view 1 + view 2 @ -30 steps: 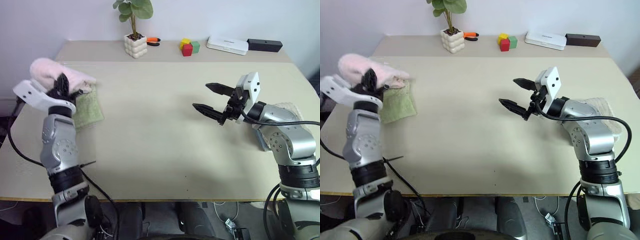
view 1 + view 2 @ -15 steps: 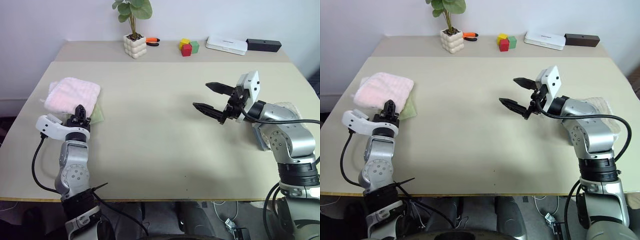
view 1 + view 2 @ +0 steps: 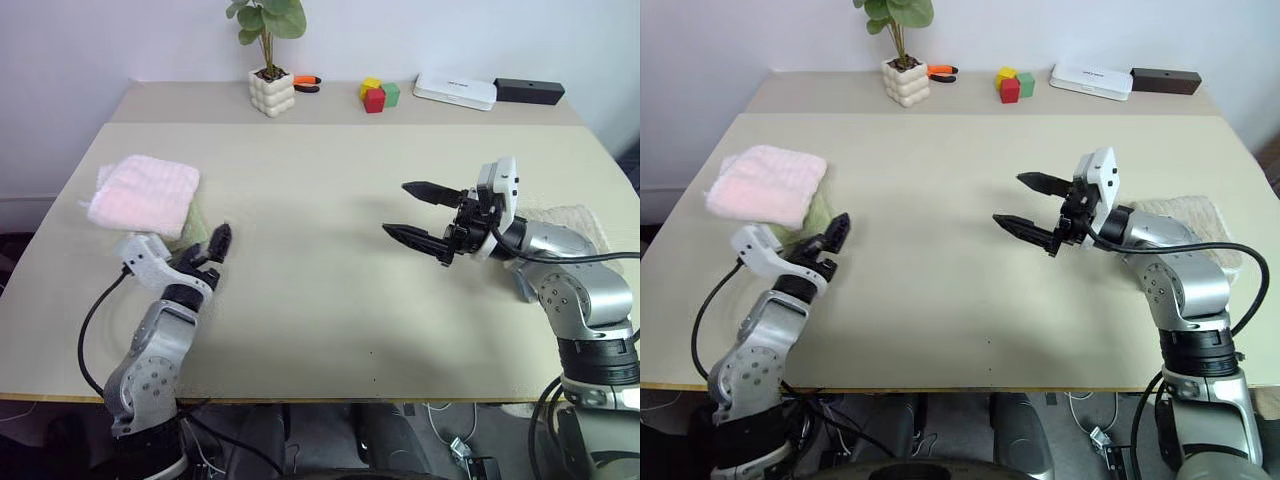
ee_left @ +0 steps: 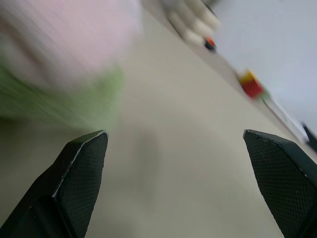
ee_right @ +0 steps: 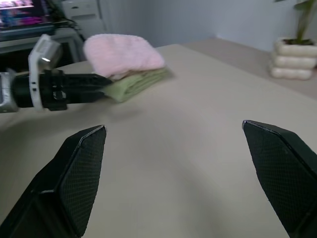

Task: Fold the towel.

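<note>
We see the towel [image 3: 144,194] folded, lying on a green towel [image 3: 197,226] at the table's [image 3: 320,300] left edge. Left gripper [image 3: 203,262] just beside it, fingers apart, empty. Right gripper [image 3: 424,213] also spread wide over the table's middle, holding nothing.

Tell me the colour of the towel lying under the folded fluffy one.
Green: the small green towel peeks out beneath the pale pink fluffy towel, clearest in the right wrist view.

A wide beige table [image 3: 330,300] fills the room's middle, a second, narrower table [image 3: 180,100] butted against its far edge. Behind them rises a plain pale wall [image 3: 120,40], evenly lit, with soft shadows.
</note>
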